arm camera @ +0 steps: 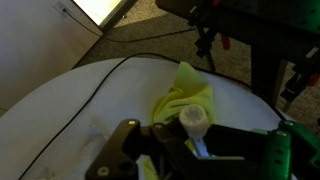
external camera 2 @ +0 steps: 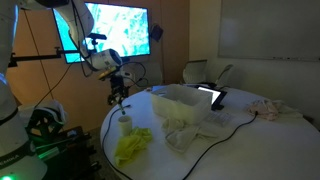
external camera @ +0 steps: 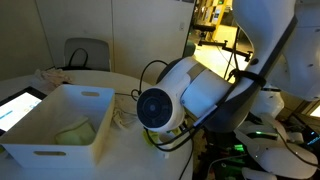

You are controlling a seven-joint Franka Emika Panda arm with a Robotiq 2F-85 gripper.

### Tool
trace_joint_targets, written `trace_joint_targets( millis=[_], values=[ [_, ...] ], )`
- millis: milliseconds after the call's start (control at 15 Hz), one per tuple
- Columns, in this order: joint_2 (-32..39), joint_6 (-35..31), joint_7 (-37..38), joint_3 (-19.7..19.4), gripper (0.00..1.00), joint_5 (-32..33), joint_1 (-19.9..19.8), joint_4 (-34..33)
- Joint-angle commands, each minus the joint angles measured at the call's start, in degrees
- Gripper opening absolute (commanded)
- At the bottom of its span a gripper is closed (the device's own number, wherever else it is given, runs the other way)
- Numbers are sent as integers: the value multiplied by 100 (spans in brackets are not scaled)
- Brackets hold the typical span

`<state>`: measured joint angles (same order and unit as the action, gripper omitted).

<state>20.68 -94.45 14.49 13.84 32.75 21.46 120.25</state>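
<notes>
In the wrist view my gripper (arm camera: 192, 140) is shut on a small white capped tube (arm camera: 193, 119), whose round cap sticks out past the dark fingers (arm camera: 128, 147). Right beyond it a crumpled yellow cloth (arm camera: 186, 97) lies on the white round table (arm camera: 80, 110). In an exterior view the gripper (external camera 2: 119, 98) hangs over the table's near-left part, with a white cup (external camera 2: 125, 122) below it and the yellow cloth (external camera 2: 132, 146) in front. The arm's own body hides the gripper in the exterior view from behind the arm.
A white bin (external camera: 60, 120) (external camera 2: 186, 99) stands mid-table, with pale cloth inside it and beside it. A lit tablet (external camera 2: 213, 97) (external camera: 15, 108) lies next to it. A black cable (arm camera: 95, 85) runs across the tabletop. The table edge (arm camera: 245, 95) is close, with floor and a stand beyond.
</notes>
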Motion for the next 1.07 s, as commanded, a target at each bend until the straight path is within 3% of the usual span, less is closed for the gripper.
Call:
trace_joint_targets(
  millis=[0, 1000],
  values=[
    [209, 249, -285, 23, 9, -84, 27, -289],
    [695, 355, -566, -56, 10, -26, 65, -661]
  ],
)
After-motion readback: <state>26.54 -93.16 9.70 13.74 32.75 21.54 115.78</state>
